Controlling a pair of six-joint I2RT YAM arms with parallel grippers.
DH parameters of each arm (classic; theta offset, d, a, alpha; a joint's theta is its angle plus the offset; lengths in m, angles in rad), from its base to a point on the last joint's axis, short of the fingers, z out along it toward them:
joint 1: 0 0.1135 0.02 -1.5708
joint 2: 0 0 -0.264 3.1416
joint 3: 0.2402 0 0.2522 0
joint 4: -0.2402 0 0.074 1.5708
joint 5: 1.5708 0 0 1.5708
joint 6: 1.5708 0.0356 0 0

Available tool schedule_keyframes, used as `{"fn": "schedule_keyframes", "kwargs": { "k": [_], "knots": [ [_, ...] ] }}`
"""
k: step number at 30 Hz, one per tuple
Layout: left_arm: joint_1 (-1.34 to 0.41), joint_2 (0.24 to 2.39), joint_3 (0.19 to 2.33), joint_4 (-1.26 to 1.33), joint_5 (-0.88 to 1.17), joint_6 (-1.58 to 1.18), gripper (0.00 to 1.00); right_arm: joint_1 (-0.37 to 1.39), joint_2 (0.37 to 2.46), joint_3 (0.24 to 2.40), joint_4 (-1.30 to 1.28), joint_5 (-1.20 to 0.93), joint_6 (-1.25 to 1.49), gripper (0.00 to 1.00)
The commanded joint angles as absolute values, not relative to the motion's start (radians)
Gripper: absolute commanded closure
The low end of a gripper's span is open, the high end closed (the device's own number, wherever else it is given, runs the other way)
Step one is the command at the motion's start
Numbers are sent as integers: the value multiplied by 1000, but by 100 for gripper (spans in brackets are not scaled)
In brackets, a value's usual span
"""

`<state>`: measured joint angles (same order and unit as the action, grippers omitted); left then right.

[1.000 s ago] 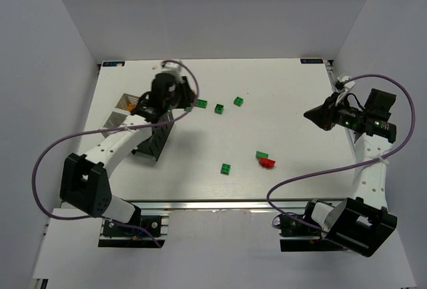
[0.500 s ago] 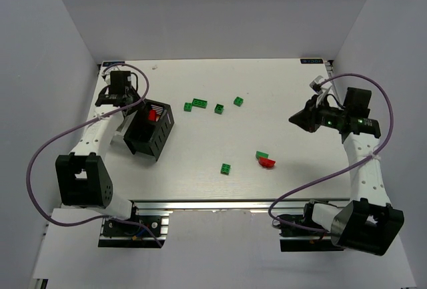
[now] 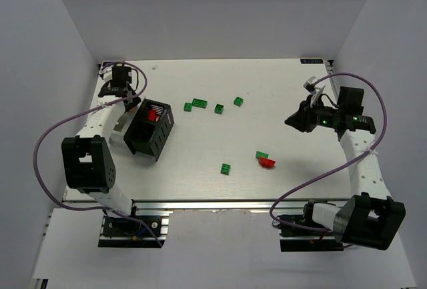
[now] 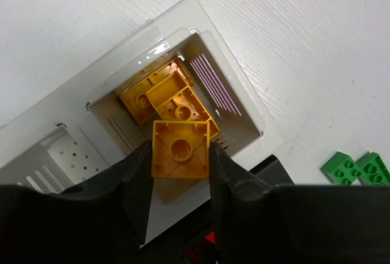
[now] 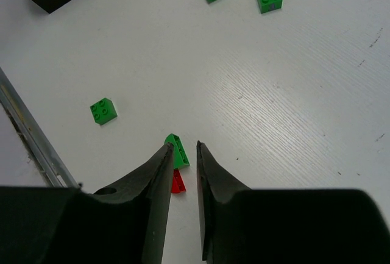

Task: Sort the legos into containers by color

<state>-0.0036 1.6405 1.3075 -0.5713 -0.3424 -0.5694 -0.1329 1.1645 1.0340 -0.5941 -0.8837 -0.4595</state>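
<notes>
My left gripper (image 3: 120, 89) hangs over a white bin (image 4: 244, 108) at the far left of the table and is shut on a yellow brick (image 4: 180, 149), studs facing down. Two more yellow bricks (image 4: 159, 91) lie in that bin. The black slotted bin (image 3: 150, 133) beside it holds a red brick (image 3: 153, 114). My right gripper (image 3: 293, 121) is open a little and empty, above the table at the right. In the right wrist view a green wedge brick (image 5: 181, 151) and a red brick (image 5: 177, 181) lie on the table below its jaws (image 5: 183, 147).
Loose green bricks lie mid-table: a pair (image 3: 199, 104), one (image 3: 219, 108), one (image 3: 238, 101) and one (image 3: 226, 168). The green and red pair sits nearer the right (image 3: 265, 159). A second white bin (image 4: 58, 154) adjoins the first. The table's front rail (image 5: 30, 142) runs near the bricks.
My left arm swung from over the table by the pair of green bricks to the far-left white bin. My right gripper moved left toward the middle of the table.
</notes>
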Motion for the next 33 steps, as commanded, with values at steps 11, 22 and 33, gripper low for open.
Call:
{"fn": "schedule_keyframes", "kwargs": {
  "k": [11,22,33],
  "knots": [
    [-2,1591,1333,-580,-354,-584,33,-92,1198,1025,-577,-864,-502,65],
    [-2,1503,1301,-580,-295,-588,33,-68,1183,1012,-578,-847,-514,63],
    [-2,1229,1092,-480,-83,-456,13,-9,1158,1020,-646,-799,-600,60]
  ]
}}
